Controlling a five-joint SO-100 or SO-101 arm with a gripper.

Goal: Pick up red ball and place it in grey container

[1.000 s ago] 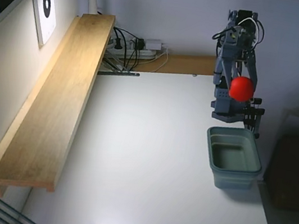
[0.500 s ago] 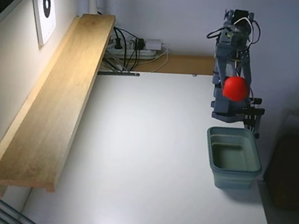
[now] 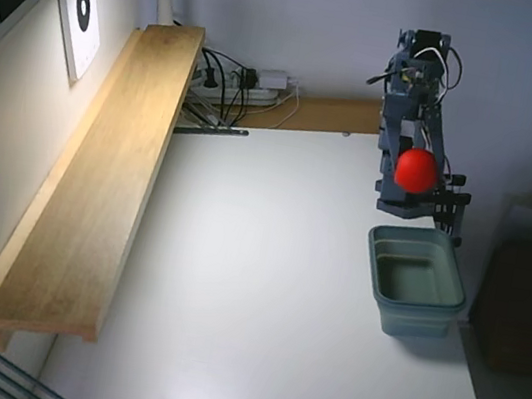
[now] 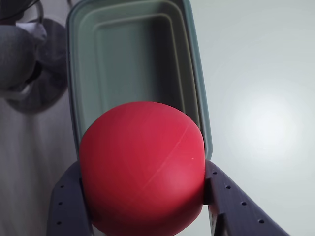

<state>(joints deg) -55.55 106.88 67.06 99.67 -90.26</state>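
The red ball hangs in the air at the far right of the fixed view, with my gripper shut on it, up beside the arm's own column. In the wrist view the red ball fills the lower middle, squeezed between the two dark perforated fingers. The grey container stands empty on the white table just in front of the arm's base. From the wrist, the grey container lies straight below and beyond the ball, its open inside showing.
A long wooden shelf runs along the left wall of the fixed view. Cables and a power strip lie at the back. The table's right edge passes close by the container, with a dark box beyond it.
The ball and gripper swung left from 1.0 s ago, then dropped slightly and settled back a little toward the container.
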